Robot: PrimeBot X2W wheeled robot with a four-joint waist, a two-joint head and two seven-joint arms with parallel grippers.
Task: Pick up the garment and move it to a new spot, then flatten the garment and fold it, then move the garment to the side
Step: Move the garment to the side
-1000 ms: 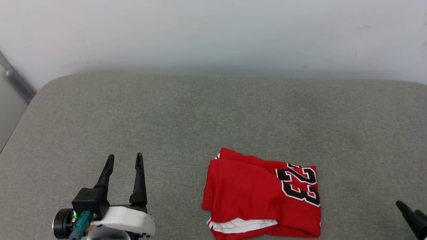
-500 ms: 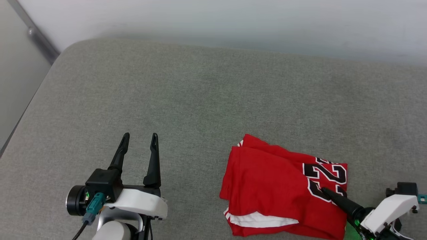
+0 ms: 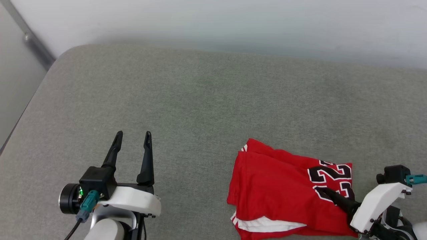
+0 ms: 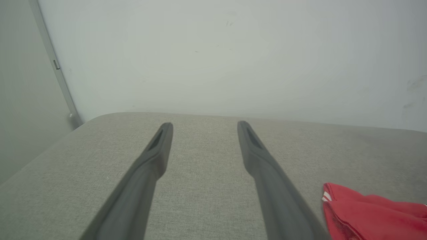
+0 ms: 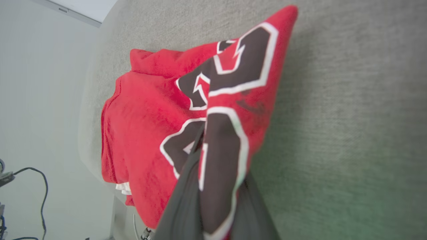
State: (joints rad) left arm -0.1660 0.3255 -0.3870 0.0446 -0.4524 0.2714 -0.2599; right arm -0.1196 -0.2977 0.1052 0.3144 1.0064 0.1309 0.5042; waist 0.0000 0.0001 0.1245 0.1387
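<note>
Garment [image 3: 280, 190]: red, folded, near front edge of grey cushion [image 3: 200, 100], right half. Right gripper [image 3: 324, 191]: pinching its lettered edge. Left gripper [image 3: 133, 134]: spread, empty. Folding looks done; the move aside remains.

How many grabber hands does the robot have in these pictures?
2. The left gripper stands open above the grey cushion, apart from the red shirt. The right gripper is at the shirt's numbered edge, shut on the cloth.

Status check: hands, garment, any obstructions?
Left hand open above grey cushion. Right hand shut on garment, lettered edge. Garment folded, on cushion. No obstruction seen.
</note>
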